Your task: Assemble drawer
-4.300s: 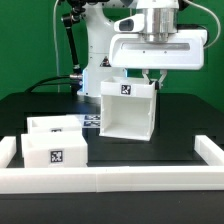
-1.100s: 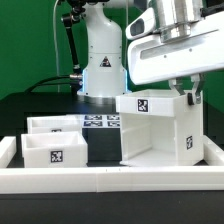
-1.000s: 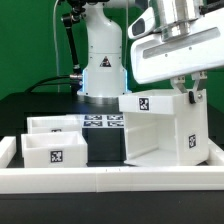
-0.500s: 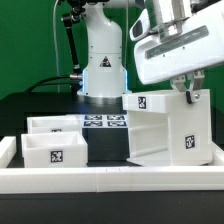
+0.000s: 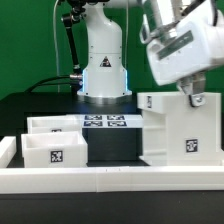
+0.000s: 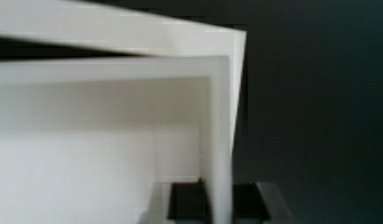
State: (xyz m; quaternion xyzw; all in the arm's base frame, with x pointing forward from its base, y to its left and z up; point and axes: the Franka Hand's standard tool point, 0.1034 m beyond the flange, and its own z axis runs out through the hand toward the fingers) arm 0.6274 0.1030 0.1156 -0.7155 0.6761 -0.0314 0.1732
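- Fingers were closed narrow, pinching one thin wall of the housing.
- Gripper sat at its top edge.
- Housing stood upright at the exterior view's right.
- Near tray and far tray lay loose, well apart from it; judged both insertions left.

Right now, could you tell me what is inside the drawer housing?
Only bare white walls show inside the housing, one pinched by the gripper; the rest of its interior is hidden.
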